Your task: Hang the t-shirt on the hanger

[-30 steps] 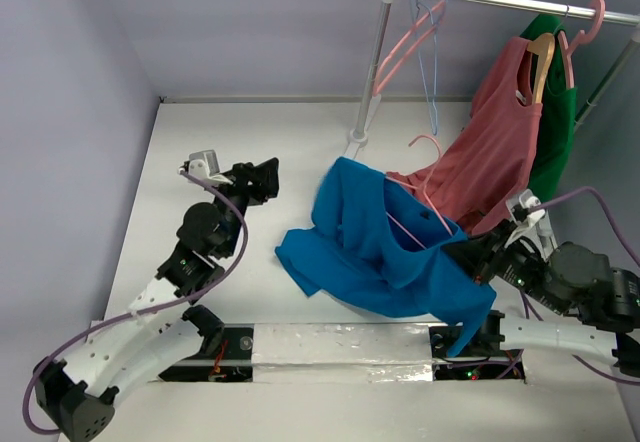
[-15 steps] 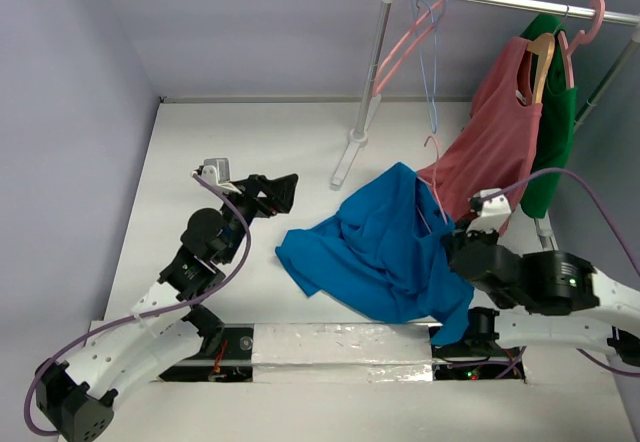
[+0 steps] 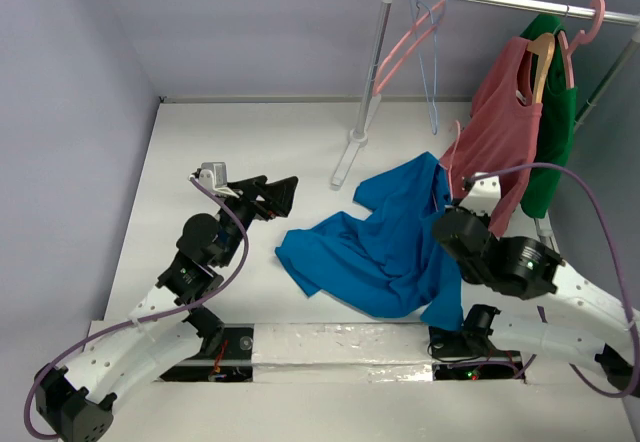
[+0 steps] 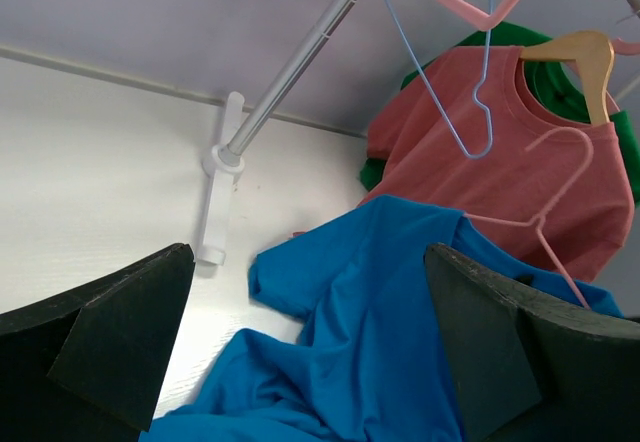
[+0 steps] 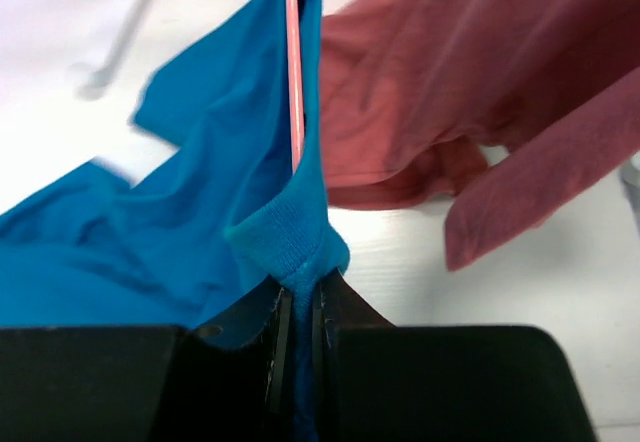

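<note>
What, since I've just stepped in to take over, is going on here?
The right claw is shut on the neckband of the blue t-shirt, holding that end up off the table, with the pink hanger partly inside the shirt. The rest of the shirt lies crumpled on the table. The left claw stands open nearby, holding nothing.

Bright, even diffuse light, soft faint shadows, no glare, right wrist view motion-blurred, overhead view sharp

Clothes rail (image 3: 500, 0) carries salmon-red top (image 3: 498, 127) (tan wooden hanger (image 3: 541, 60)), dark green garment (image 3: 556, 137) behind it, pale blue hanger (image 3: 433, 82) nearer the post.
</note>
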You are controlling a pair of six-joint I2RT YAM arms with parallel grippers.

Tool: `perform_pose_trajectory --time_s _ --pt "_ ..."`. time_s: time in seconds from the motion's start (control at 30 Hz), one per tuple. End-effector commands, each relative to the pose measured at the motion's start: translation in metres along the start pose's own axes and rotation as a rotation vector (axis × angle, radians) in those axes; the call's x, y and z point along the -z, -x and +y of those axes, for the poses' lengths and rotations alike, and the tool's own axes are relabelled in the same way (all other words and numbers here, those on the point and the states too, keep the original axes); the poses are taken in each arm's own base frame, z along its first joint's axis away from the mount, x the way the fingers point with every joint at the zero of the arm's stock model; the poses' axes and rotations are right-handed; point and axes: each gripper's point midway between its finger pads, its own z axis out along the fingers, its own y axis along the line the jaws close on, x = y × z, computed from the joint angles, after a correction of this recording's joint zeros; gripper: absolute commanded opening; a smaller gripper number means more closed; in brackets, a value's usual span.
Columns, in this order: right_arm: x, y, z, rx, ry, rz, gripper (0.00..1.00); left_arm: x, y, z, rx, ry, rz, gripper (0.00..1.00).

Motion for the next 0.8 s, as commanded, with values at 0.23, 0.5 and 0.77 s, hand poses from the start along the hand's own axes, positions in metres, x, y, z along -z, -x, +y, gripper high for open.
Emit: perform_pose_trajectory --time_s 0.23,0.5,0.77 --pt "-0.023 0.059 -0.007 -0.055 -0.073 -0.227 0.0 0.004 0.01 -0.006 -0.016 -0.052 -0.062 0.99" --pt "-0.021 0.16 -0.032 -0.089 -0.152 -0.508 0.0 -0.001 -0.013 -0.001 -0.034 -0.065 -0.002 0.99" --pt "-0.054 0.216 -0.062 -0.06 -0.241 -0.576 0.0 0.009 -0.008 -0.003 -0.026 -0.082 -0.025 0.99"
